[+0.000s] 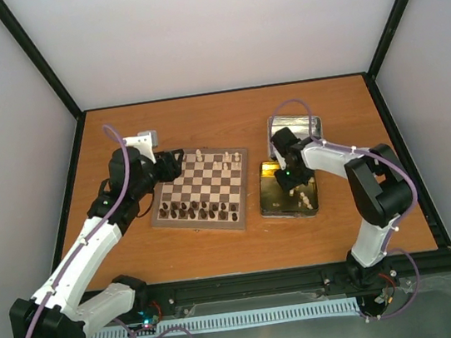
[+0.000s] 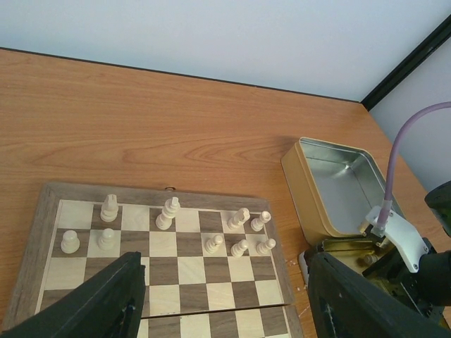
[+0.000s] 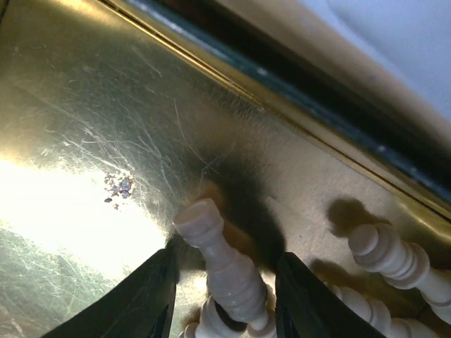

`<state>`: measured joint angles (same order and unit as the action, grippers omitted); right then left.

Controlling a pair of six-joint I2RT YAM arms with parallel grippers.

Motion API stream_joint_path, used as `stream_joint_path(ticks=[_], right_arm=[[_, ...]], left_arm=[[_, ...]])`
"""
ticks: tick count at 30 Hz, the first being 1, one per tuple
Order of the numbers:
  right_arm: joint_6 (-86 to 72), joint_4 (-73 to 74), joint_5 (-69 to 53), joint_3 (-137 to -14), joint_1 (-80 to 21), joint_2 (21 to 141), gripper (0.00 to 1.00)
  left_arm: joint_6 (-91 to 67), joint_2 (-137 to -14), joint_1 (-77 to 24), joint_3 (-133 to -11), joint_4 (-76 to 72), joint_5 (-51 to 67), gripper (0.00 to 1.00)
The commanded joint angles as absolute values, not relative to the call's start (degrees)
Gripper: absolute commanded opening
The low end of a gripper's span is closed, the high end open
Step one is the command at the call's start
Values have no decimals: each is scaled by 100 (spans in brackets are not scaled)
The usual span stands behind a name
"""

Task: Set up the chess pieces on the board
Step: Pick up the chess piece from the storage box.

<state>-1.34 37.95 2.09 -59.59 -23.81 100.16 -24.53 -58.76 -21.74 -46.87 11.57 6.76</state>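
1. Far left: left gripper (image 2: 225, 260) hangs over the far edge of the board (image 2: 141, 193), fingers spread wide, nothing between them
2. Board: nine cream chess pieces (image 2: 169, 211) stand on its two far rows, with gaps between them; dark pieces (image 1: 193, 210) fill the near rows. By my reckoning the cream side is about half placed
3. Right of board: gold tin (image 1: 268, 205) lies flat just beside it, loose cream pieces (image 1: 305, 200) in its near right corner. Silver-lined tin lid (image 2: 331, 183) sits beyond it
4. Right gripper (image 3: 225, 257) is down inside the gold tin, jaws either side of one cream piece (image 3: 225, 274) that lies on its side, head end pointing away from the jaws. Cannot tell if the pads are pressing it yet or only bracketing it
5. Another cream piece (image 3: 394, 260) lies just right of the jaws, close enough to get nudged
6. Handling, my read: piece looks very light, hard, smooth-turned, so it may roll or squirt out on the slick tin floor. Best hold is across the thicker ribbed body, not the narrow neck; gentle squeeze; it must be righted before it is set on a square
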Motion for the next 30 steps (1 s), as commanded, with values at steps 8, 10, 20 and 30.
stream_joint_path(ticks=[8, 10, 20, 30], right_arm=[[-186, 3797, -30, -5970, -2296, 10140, 20], [-231, 3782, 49, -5968, -2292, 10139, 15], [-260, 3084, 110, -5555, -2327, 8838, 15], [-578, 1540, -740, -4356, -2512, 7283, 16]], left_arm=[[-2470, -5880, -2127, -4865, 1035, 713, 64], [-2483, -5880, -2127, -4861, 1035, 708, 64], [-2706, -6093, -2127, -4818, 814, 1809, 70], [-3376, -7685, -2565, -5359, 52, 3927, 74]])
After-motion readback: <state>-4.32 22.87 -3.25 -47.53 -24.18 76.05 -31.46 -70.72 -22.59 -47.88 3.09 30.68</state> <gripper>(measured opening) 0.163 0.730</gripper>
